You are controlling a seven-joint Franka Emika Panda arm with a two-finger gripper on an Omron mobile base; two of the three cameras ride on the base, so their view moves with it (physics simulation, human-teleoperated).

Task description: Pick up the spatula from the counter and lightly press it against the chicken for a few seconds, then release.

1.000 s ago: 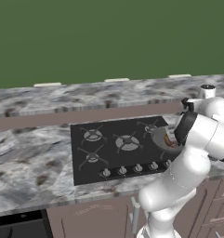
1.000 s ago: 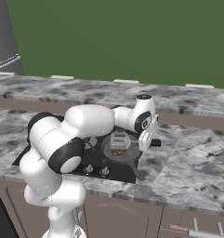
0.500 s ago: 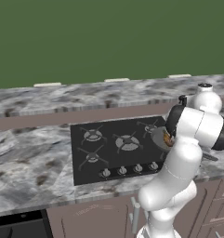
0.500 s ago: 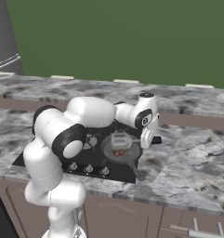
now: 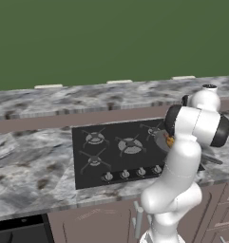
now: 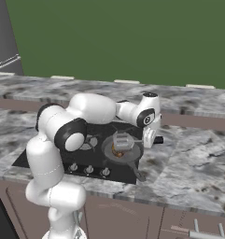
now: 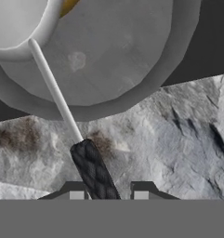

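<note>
A spatula lies with its white blade (image 7: 16, 18) over the grey pan (image 7: 118, 56), on a piece of orange chicken (image 7: 67, 5). Its thin shaft runs back to a dark textured handle (image 7: 97, 172), which passes between my gripper's (image 7: 108, 191) tips. The handle sits against one fingertip, and a slim gap shows at the other, so the jaws stand slightly apart. In the right base view my gripper (image 6: 149, 137) hangs at the pan's right side, with the blade (image 6: 121, 140) resting on the chicken (image 6: 116, 150) in the pan (image 6: 128, 156).
The pan stands on the right front burner of a black cooktop (image 6: 48, 151) set into a marbled grey counter (image 6: 198, 158). The pan's own handle (image 6: 137, 173) juts toward the counter's front edge. My white arm (image 5: 192, 128) hides most of the pan (image 5: 159, 138) in the left base view.
The arm's upper links have swung and risen while the hand stays at the pan's right side. The spatula blade remains on the chicken.
</note>
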